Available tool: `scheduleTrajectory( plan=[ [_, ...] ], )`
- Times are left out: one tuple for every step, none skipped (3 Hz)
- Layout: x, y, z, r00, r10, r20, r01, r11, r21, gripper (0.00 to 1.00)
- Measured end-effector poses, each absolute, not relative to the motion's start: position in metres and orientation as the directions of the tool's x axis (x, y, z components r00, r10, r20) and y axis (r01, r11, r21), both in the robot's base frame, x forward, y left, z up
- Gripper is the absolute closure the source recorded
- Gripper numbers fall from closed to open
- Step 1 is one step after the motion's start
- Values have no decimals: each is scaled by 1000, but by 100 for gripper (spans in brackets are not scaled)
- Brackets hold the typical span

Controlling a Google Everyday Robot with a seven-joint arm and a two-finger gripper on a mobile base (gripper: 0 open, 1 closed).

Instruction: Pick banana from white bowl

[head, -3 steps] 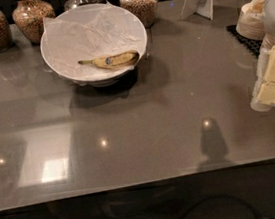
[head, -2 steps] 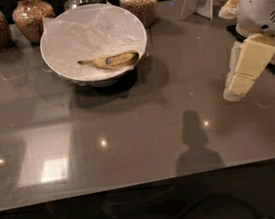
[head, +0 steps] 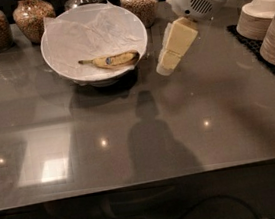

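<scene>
The banana is small, yellow with brown speckles and a blue sticker. It lies on crinkled white paper in the white bowl, near the bowl's front right, stem pointing left. The bowl stands on a dark foot at the back left of the grey table. My gripper hangs from the white arm just right of the bowl, above the table, tips pointing down and to the left. It is a short way from the banana and touches nothing.
Several glass jars of grains stand in a row behind the bowl. Stacks of beige bowls sit on a black mat at the right edge. The table's front edge runs across the bottom.
The arm has swung in from the right edge toward the bowl, and the gripper now hangs just right of it. The banana and bowl have not moved.
</scene>
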State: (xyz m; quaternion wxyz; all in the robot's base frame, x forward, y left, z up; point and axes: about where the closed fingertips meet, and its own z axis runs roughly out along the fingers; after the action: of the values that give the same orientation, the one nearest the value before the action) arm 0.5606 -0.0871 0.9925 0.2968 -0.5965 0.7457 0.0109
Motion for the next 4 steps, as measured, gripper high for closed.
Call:
scheduleTrajectory(
  plan=[
    [599, -22, 986, -89, -864, -496, -887, 295, -354, 0],
    [599, -22, 986, -89, -864, -496, -887, 295, -354, 0],
    [627, -7, 982, -81, -856, -510, -877, 305, -372, 0],
    [660, 14, 978, -85, -841, -535, -868, 326, -374, 0]
  ],
)
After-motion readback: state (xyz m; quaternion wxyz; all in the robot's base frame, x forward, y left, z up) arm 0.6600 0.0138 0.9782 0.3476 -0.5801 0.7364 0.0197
